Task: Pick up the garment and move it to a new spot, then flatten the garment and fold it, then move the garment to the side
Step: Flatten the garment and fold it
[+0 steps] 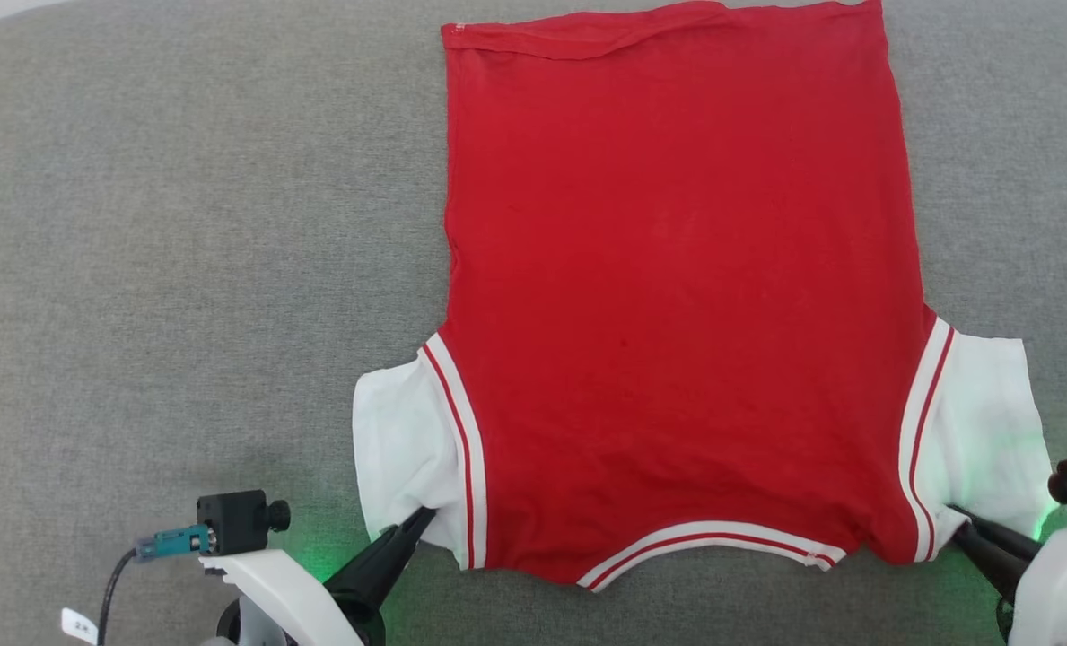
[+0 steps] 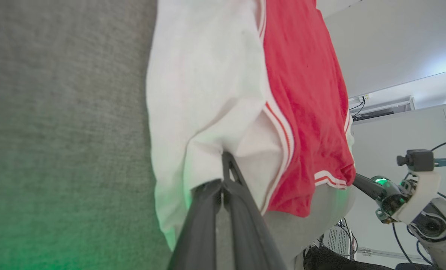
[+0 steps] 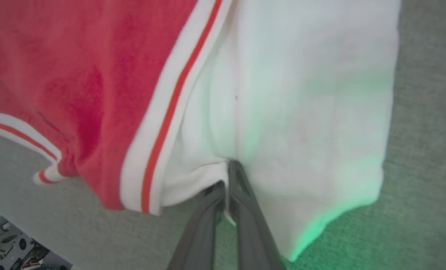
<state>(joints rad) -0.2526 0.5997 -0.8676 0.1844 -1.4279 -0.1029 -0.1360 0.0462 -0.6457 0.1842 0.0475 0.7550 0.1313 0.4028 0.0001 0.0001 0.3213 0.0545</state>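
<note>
1. Logged small bright red soft-fabric garment (image 1: 677, 269) with white end panels spread flat, right of centre on grey fabric-covered desk (image 1: 183, 224).
2. Found left end effector (image 1: 419, 518) clamped on near edge of left white panel (image 1: 398, 431), and right end effector (image 1: 957, 515) pinched likewise on right white panel (image 1: 982, 404).
3. Judged light, limp, not fragile; likely to sag and crease between grips.
4. Judged best held at paired corners or trimmed seams, kept taut.

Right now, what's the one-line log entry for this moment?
stage: flattening | garment: spread flat on grey surface | left gripper: shut on left white panel | right gripper: shut on right white panel
</note>
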